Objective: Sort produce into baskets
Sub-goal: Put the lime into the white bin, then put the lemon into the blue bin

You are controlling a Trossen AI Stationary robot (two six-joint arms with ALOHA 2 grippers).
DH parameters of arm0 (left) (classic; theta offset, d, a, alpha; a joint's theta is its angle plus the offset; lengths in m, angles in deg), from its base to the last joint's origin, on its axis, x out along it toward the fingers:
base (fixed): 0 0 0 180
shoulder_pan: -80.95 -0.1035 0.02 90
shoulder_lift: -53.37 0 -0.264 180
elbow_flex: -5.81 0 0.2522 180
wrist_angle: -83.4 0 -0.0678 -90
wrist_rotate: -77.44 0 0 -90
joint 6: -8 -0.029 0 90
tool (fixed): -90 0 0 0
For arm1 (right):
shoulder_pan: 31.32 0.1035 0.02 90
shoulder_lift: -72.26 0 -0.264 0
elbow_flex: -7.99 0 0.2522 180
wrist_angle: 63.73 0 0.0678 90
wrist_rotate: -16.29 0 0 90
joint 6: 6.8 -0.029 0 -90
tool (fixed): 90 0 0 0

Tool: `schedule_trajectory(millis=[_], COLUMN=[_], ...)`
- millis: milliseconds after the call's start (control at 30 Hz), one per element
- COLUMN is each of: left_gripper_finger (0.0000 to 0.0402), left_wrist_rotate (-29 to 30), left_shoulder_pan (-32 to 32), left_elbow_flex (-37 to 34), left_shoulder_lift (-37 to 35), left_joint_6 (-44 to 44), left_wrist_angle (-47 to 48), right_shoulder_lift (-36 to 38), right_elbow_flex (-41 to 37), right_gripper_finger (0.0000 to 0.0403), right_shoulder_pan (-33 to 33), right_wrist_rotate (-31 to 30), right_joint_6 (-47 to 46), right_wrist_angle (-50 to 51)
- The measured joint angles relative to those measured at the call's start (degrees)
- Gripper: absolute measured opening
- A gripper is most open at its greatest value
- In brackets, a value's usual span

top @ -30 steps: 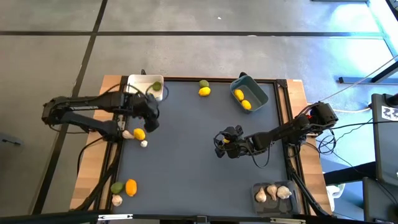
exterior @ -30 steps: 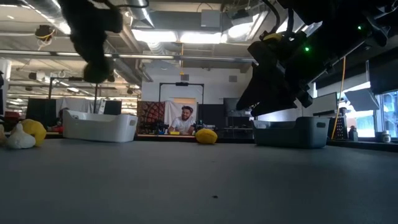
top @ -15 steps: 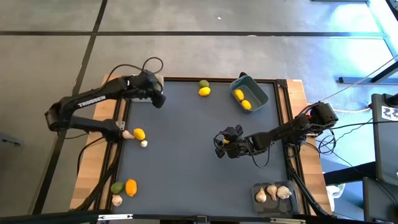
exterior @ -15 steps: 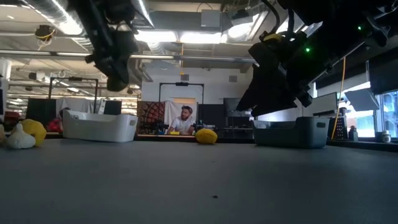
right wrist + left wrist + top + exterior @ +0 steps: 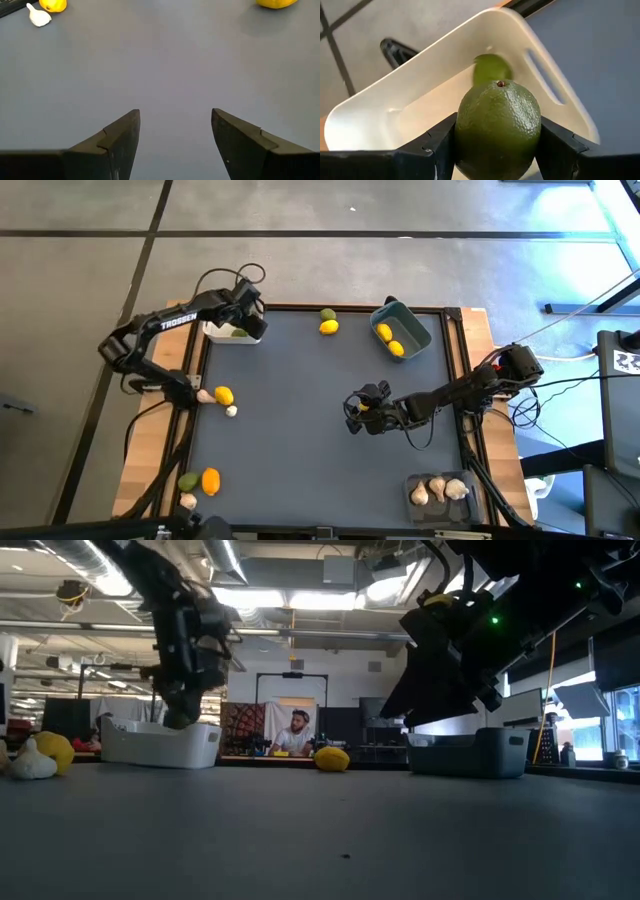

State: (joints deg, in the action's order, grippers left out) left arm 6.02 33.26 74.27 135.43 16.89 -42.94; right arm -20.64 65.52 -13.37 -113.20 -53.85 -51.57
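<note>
Your left end effector (image 5: pixel 497 150) has swung away from the yellow fruit by the desk's (image 5: pixel 300 430) left edge and now hangs over the white basket (image 5: pixel 222 332) at the far left corner. It grips a green fruit (image 5: pixel 498 129) between its fingers (image 5: pixel 440 145). Another green fruit (image 5: pixel 490 69) already lies inside that basket. Your right end effector (image 5: pixel 175 145) waits low over the middle of the desk, fingers apart and holding nothing. Two lemons (image 5: pixel 390 340) sit in the blue-grey basket (image 5: pixel 412 323). Garlic bulbs (image 5: pixel 438 489) sit in the dark grey basket (image 5: pixel 412 482).
</note>
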Motion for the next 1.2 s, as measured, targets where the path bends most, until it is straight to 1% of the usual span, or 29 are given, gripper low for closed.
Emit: schedule_trajectory(millis=[333, 700, 767, 900, 1000, 1067, 1200], left_gripper_finger=[0.021, 0.0213, 0.0224, 0.0264, 0.0286, 0.0293, 0.0292], left_wrist_rotate=[0.1, 0.1, 0.1, 0.1, 0.1, 0.1, 0.1], left_shoulder_pan=[-4.5, -5.0, -5.0, -5.0, -5.0, -5.0, -4.8], left_elbow_flex=[0.0, 0.0, 0.0, -0.1, -0.1, -0.1, 0.0], left_shoulder_lift=[4.9, 5.0, 5.1, 5.0, 5.0, 5.0, 4.6], left_joint_6=[-0.3, -0.2, -0.2, 0.4, 0.4, -0.2, -0.9], left_wrist_angle=[-0.3, -0.2, 0.1, 0.7, 0.7, 1.1, 2.2], right_shoulder_lift=[0.0, 0.0, 0.0, 0.0, 0.0, 0.0, 0.0], right_elbow_flex=[0.0, 0.0, 0.0, 0.0, 0.0, 0.0, 0.0], right_gripper_finger=[0.0244, 0.0244, 0.0244, 0.0244, 0.0244, 0.0244, 0.0244], right_shoulder_pan=[0.0, 0.0, 0.0, 0.0, 0.0, 0.0, 0.0], right_wrist_rotate=[0.0, 0.0, 0.0, 0.0, 0.0, 0.0, 0.0], right_joint_6=[0.6, 0.8, 0.8, 0.9, 0.9, 0.9, 0.9], right_wrist_angle=[0.0, 0.0, 0.0, 0.0, 0.0, 0.0, -0.1])
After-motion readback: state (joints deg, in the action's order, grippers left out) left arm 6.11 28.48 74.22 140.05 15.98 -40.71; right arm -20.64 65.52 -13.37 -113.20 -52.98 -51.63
